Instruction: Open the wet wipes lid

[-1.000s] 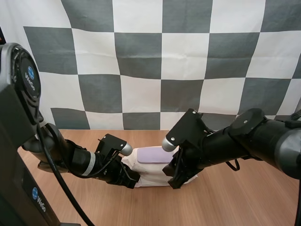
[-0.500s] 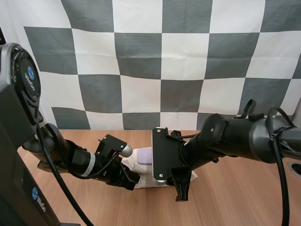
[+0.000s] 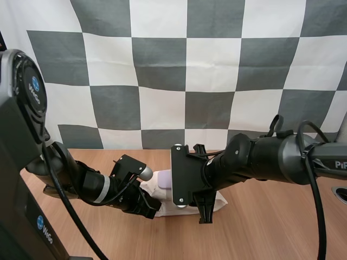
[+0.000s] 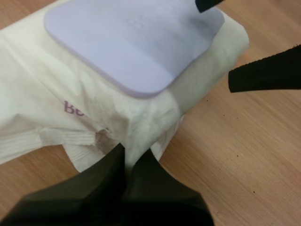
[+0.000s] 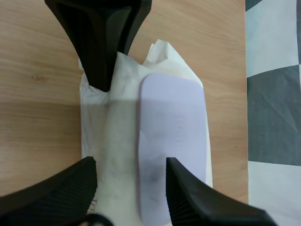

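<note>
Wooden surface [image 3: 271, 227], one, lies under two black arms, the left arm [image 3: 81, 181] and the right arm [image 3: 271, 160]. It bears one pack of wet wipes [image 4: 61, 113], a crumpled cream-white wrapper with one flat pale-lilac lid [image 4: 131, 42] shut on top. In the high view the pack lies mid-surface: the left jaws, pressed together, pinch its crimped end at 8 o'clock, and the right jaws stand spread over its 4 o'clock end, astride the lid's edge.
</note>
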`<state>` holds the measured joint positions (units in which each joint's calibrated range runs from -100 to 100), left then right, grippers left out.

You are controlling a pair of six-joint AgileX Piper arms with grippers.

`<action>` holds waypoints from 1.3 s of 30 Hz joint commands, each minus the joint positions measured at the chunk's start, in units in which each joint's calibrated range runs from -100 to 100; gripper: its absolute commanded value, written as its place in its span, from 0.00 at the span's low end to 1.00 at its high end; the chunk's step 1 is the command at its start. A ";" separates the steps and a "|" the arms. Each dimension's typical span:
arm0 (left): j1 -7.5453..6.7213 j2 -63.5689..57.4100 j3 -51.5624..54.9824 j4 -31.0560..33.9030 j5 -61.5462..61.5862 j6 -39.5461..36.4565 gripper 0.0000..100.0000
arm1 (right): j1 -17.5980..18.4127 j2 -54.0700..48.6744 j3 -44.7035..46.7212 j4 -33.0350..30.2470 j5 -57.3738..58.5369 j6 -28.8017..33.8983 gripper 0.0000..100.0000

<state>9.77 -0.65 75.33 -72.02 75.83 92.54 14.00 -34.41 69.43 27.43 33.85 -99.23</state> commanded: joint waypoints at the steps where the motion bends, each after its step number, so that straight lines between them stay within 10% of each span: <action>1: -0.04 -0.08 0.03 0.06 -0.07 0.78 0.00 | 0.04 0.82 -1.00 0.04 -0.17 -0.01 0.75; 39: -0.04 -0.08 0.03 0.29 -0.07 0.78 0.00 | 0.04 7.09 -5.07 0.08 -0.83 1.19 0.64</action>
<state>9.77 -0.65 75.33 -71.79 75.83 92.54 14.00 -27.32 64.39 27.58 33.13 -98.08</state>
